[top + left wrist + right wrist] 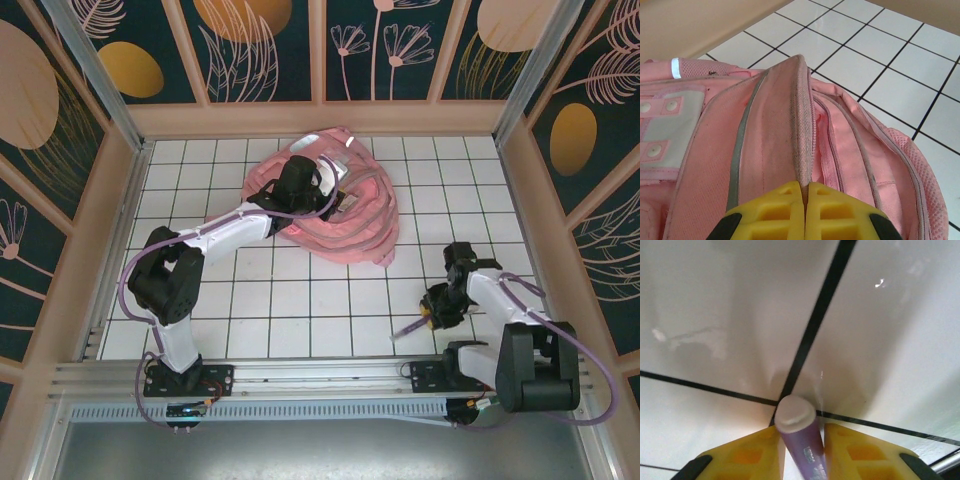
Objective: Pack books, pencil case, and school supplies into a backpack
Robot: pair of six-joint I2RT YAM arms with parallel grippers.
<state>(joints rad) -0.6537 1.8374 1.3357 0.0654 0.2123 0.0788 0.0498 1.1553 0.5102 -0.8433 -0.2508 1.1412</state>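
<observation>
Pinching the pink backpack point(770, 150) is the left pincer point(805, 189), while the right pincer point(802, 432) clamps the purple pen point(804, 447).

Both your arms wear white link shells between bulky black joint housings: see the left arm point(225, 228) and right arm point(490, 282). A lilac cable point(123, 288) loops along each, down to a black base plate point(190, 381). The left tool point(805, 186) and right tool point(802, 440) have yellow fingers point(770, 215) (moulded with shallow pockets), black at the outer corners.
</observation>
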